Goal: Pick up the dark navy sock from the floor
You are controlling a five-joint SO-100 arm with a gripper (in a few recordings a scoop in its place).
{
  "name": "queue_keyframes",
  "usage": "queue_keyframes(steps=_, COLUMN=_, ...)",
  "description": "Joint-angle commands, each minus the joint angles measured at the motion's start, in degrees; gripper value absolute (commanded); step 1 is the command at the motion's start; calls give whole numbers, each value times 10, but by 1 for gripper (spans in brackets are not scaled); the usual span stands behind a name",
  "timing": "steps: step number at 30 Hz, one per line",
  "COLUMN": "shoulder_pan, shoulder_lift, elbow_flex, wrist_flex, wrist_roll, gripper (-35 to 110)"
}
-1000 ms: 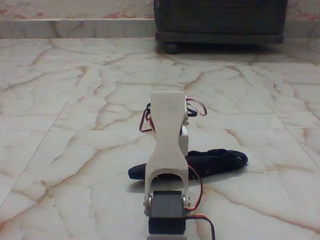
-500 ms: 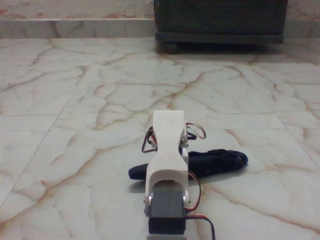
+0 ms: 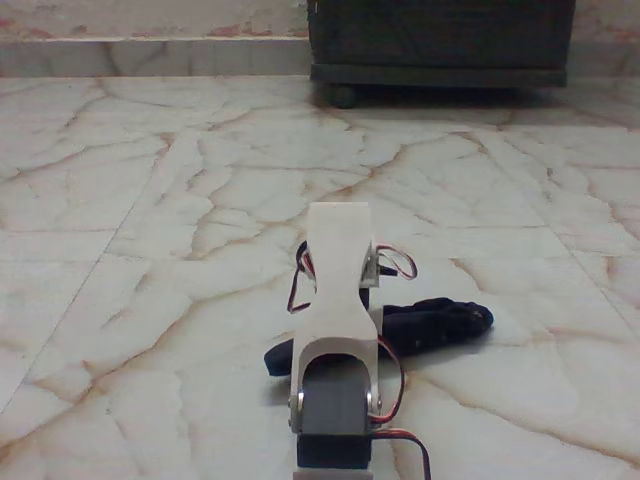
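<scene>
The dark navy sock [image 3: 440,322] lies across the floor [image 3: 150,300] of cream marble tiles with reddish veins. Its long end reaches right of the arm and a short end [image 3: 278,360] pokes out on the left. The white upper link of the arm [image 3: 336,290] stands in front of the sock's middle and leans down over it. My gripper sits behind that link, hidden from this fixed view, so its jaws and any hold on the sock cannot be made out.
A dark cabinet on small wheels [image 3: 440,45] stands at the back, right of centre, before a low marble step [image 3: 150,55]. Red and black servo wires [image 3: 395,262] loop beside the arm. Open floor stretches to the left and right.
The arm dipped down toward the sock. The sock's left end has drawn in toward the arm and its right end has shifted slightly.
</scene>
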State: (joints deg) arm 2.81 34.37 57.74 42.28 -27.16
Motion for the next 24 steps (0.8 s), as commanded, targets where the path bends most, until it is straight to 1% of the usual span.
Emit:
queue_keyframes(steps=1, shoulder_pan=6, shoulder_lift=81, elbow_flex=46, wrist_flex=-23, wrist_roll=-10, gripper=0)
queue_keyframes(steps=3, shoulder_pan=10, shoulder_lift=145, elbow_flex=140, wrist_flex=-59, wrist_roll=-17, gripper=0)
queue_keyframes(steps=5, shoulder_pan=9, shoulder_lift=214, elbow_flex=258, wrist_flex=-139, wrist_roll=-44, gripper=0)
queue_keyframes(steps=7, shoulder_pan=5, shoulder_lift=276, elbow_flex=344, wrist_flex=-170, wrist_roll=-69, gripper=0)
queue_keyframes(steps=10, shoulder_pan=8, shoulder_lift=412, elbow_flex=527, wrist_flex=-289, wrist_roll=-119, gripper=0)
queue_keyframes(steps=11, shoulder_pan=9, shoulder_lift=446, elbow_flex=562, wrist_flex=-308, wrist_roll=-131, gripper=0)
queue_keyframes(steps=14, shoulder_pan=15, shoulder_lift=526, elbow_flex=628, wrist_flex=-321, wrist_roll=-181, gripper=0)
queue_keyframes(steps=17, shoulder_pan=18, shoulder_lift=562, elbow_flex=635, wrist_flex=-303, wrist_roll=-192, gripper=0)
queue_keyframes(steps=19, shoulder_pan=19, shoulder_lift=611, elbow_flex=691, wrist_flex=-336, wrist_roll=-200, gripper=0)
queue_keyframes(steps=20, shoulder_pan=18, shoulder_lift=628, elbow_flex=704, wrist_flex=-336, wrist_roll=-202, gripper=0)
queue_keyframes(steps=22, shoulder_pan=18, shoulder_lift=672, elbow_flex=764, wrist_flex=-390, wrist_roll=-217, gripper=0)
queue_keyframes(steps=23, shoulder_pan=18, shoulder_lift=688, elbow_flex=779, wrist_flex=-391, wrist_roll=-227, gripper=0)
queue_keyframes(steps=24, shoulder_pan=19, shoulder_lift=715, elbow_flex=816, wrist_flex=-415, wrist_roll=-240, gripper=0)
